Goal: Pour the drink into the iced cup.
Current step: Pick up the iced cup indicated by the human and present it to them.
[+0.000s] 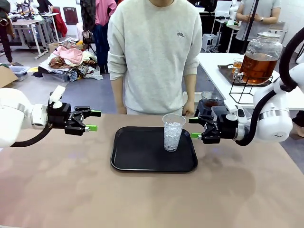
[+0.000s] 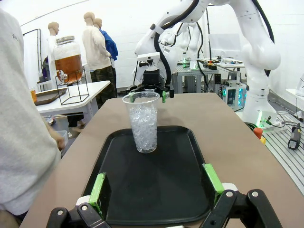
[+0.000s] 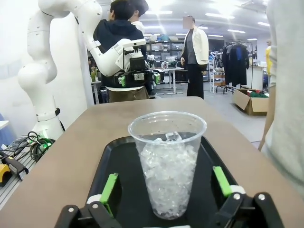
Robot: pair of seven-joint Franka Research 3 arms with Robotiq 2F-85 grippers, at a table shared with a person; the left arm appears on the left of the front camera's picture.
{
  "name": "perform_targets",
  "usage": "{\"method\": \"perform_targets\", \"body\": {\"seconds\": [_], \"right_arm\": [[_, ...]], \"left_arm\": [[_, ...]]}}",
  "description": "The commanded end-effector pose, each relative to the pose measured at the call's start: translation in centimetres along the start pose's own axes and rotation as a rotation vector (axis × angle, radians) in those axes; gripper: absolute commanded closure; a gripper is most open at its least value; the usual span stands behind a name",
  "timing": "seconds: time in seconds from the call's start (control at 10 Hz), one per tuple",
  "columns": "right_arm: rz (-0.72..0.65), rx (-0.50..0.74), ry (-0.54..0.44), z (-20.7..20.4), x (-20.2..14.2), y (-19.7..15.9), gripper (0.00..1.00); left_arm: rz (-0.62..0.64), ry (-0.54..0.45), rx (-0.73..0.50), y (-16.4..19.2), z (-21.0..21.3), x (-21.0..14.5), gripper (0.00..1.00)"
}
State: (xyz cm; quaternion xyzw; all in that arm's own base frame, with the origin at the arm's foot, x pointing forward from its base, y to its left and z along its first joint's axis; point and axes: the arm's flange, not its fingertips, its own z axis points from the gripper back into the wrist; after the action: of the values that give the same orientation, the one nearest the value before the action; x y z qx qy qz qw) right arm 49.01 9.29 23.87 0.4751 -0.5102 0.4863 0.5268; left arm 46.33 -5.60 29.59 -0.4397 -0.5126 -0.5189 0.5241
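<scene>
The iced cup [image 1: 172,132] is a clear plastic cup full of ice, standing upright on a black tray [image 1: 137,156] at mid-table. My left gripper [image 1: 95,120] hovers open to the left of the tray, fingers pointing at the cup. My right gripper [image 1: 194,128] is open just right of the cup, not touching it. In the left wrist view the cup [image 2: 143,123] stands well ahead of my open fingers [image 2: 99,187]. Seen from the right wrist, the cup [image 3: 167,166] sits close before the green pads [image 3: 110,186]. The amber drink [image 1: 259,67] fills a glass jar on a side table.
A person in a grey sweatshirt [image 1: 154,52] stands at the far edge behind the tray, arms down. The jar rests on a black wire stand [image 1: 242,92] on the white side table [image 1: 213,64], back right. A dark container [image 1: 211,99] sits behind my right gripper.
</scene>
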Motion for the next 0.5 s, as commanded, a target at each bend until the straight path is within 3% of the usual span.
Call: {"method": "perform_targets", "body": {"seconds": [0.0, 0.4], "right_arm": [[-0.014, 0.019, 0.014, -0.63, -0.18, -0.56, 0.00], [-0.040, 0.043, 0.033, -1.36, -0.87, -0.77, 0.00]], "left_arm": [[0.007, 0.002, 0.009, 0.05, -0.20, 0.22, 0.00], [0.007, 0.002, 0.009, 0.05, -0.20, 0.22, 0.00]]}}
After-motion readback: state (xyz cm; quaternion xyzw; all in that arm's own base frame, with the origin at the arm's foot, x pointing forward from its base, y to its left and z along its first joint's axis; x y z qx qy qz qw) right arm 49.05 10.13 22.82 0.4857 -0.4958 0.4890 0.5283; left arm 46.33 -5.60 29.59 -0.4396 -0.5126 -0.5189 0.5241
